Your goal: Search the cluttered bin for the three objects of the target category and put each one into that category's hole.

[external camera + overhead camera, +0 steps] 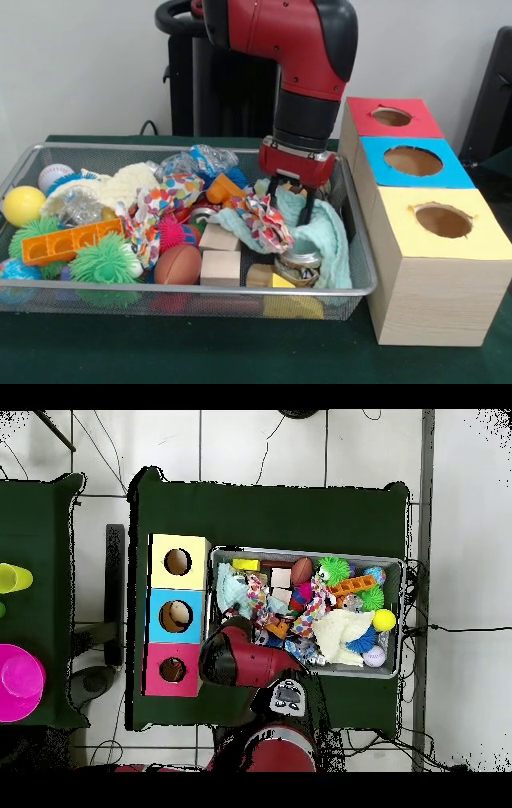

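The silver wire bin is full of clutter; it also shows in the overhead view. My gripper reaches down into the bin's right end, open, with its black fingers apart over the mint cloth. A small tan-orange thing sits just under the gripper body; I cannot tell what it is. An orange piece lies half buried left of the gripper. No duck or tiger shows clearly. The red, blue and yellow hole boxes stand beside the bin. In the overhead view the arm hides the gripper.
The bin holds a yellow ball, green spiky balls, an orange holed block, a brown football, wooden blocks, a patterned cloth and a lidded jar. A big pink bowl stands on a side table.
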Robot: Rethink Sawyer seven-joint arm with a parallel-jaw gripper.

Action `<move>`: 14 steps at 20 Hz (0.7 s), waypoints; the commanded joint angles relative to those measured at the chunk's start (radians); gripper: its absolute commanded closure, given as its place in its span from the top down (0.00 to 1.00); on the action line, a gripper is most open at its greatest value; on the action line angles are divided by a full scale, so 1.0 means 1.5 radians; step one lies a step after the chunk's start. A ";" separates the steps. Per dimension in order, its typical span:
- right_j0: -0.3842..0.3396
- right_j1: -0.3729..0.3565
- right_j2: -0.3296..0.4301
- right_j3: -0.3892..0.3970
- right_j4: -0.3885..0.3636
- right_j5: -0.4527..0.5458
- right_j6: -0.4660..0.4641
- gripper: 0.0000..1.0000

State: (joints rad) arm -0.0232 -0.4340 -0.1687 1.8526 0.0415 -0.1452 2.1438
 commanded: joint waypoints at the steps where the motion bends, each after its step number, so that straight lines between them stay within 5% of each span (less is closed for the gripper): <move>1: -0.061 0.043 0.122 0.072 -0.032 0.083 0.067 1.00; 14: -0.134 -0.038 0.147 0.115 -0.122 0.247 -0.041 1.00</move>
State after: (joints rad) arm -0.1847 -0.5026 -0.0514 1.9063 -0.0459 -0.0286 2.1438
